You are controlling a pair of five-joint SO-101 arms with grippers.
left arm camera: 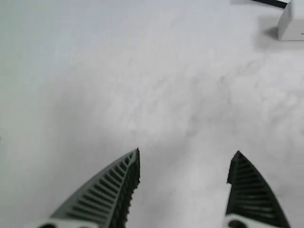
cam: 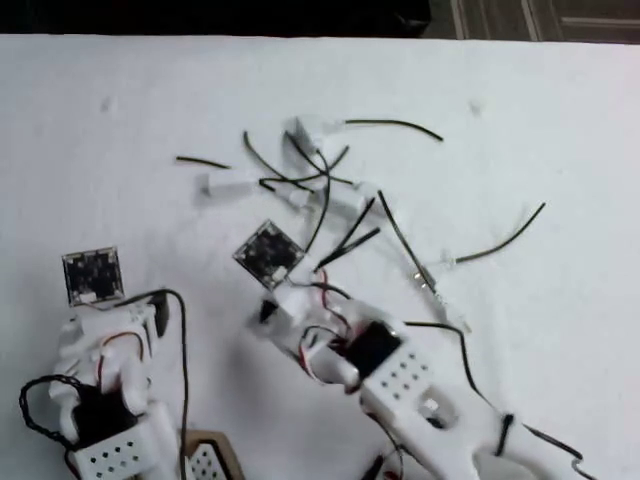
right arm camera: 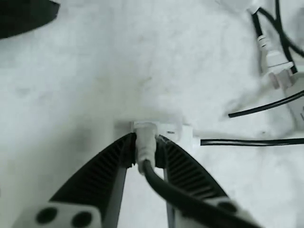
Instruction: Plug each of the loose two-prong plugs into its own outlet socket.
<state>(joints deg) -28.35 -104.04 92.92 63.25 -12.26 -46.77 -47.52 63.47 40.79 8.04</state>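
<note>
plug (right arm camera: 144,141) prongs hidden against socket (right arm camera: 174,128)

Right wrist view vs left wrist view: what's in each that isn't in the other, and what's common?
Right wrist view: the right gripper, fingers shut on a white plug at a white socket block. Loose black cords and another white plug lie farther off. Left wrist view: the left gripper, fingers open and holding nothing, with a white block farther off. Both: the white table under the gripper.
</note>
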